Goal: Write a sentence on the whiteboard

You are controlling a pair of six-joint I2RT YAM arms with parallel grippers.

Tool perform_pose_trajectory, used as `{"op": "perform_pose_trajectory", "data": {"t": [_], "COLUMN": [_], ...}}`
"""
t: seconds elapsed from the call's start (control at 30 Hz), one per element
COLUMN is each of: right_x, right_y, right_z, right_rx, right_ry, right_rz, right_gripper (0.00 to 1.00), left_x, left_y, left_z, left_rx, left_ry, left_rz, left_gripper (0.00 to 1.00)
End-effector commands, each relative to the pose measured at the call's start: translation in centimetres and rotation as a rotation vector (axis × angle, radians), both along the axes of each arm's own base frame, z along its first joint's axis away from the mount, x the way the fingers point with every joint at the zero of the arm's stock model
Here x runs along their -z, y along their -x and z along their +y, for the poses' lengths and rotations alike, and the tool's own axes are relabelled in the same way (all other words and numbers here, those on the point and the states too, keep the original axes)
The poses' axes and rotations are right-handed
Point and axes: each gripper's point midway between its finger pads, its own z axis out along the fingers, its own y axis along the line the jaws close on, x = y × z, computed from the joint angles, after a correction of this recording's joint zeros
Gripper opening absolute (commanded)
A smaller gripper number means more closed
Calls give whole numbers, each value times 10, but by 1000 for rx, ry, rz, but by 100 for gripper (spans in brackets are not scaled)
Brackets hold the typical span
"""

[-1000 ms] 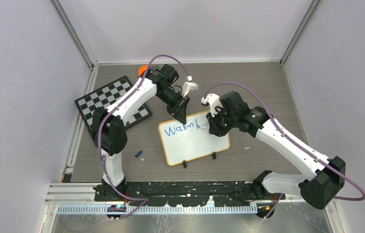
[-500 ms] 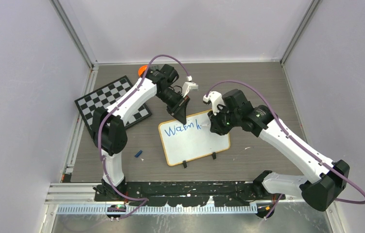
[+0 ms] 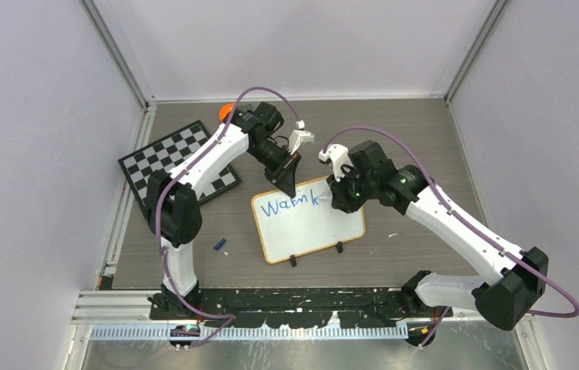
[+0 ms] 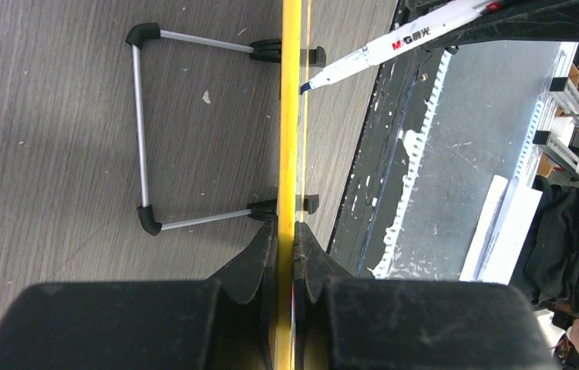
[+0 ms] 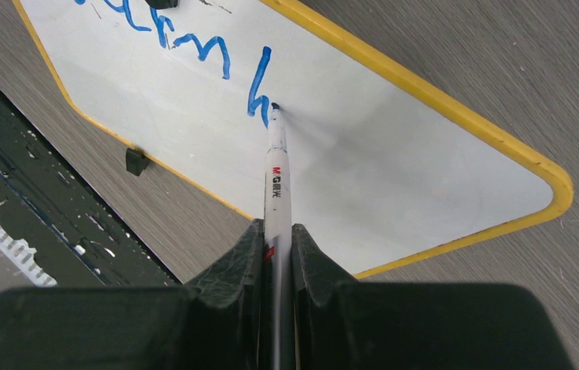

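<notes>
Presently: whiteboard, propped mid-worktop, top rim clamped by left tool. Marker clamped in right tool, tip touching the sentence at its "h". Advice: light even pressure, short strokes, firm left grip.

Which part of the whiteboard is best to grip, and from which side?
The whiteboard is best pinched on its thin yellow top rim, from above: the edge fits narrow jaws and leaves the face free for writing. The left gripper holds it so.
</notes>
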Motion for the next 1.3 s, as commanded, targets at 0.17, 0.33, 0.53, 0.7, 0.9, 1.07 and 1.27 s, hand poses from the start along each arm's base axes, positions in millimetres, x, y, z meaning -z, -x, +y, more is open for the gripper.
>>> {"op": "perform_pose_trajectory", "data": {"t": [0.17,0.33,0.53,0.7,0.9,1.07,1.27], "right_x": [-19,-26,-29,-27,-22,-13,-6], "right_y": [-11,-16,-22,-22,-21,-18,-12], "right_z": [-17,-13,-3,1,8,5,-3], "right_rx": [50,48,46,38,22,19,23], "right_ry": [38,26,-6,-12,-25,-4,21], "right_rz": [-99,-110,-104,-90,-60,-48,-42], "right_gripper": [0,0,0,0,0,0,0], "left_x": [7,7,6,6,7,9,11], "left_y": [-2,-2,-2,-2,-2,0,-1], "left_z": [-2,-3,-3,-3,-3,-1,0], "left_rx": [9,9,9,10,13,17,18], "left_ry": [-25,-23,-21,-20,-22,-30,-36], "left_rz": [-5,-5,-6,-7,-6,-5,-6], "left_gripper": [0,0,0,0,0,0,0]}}
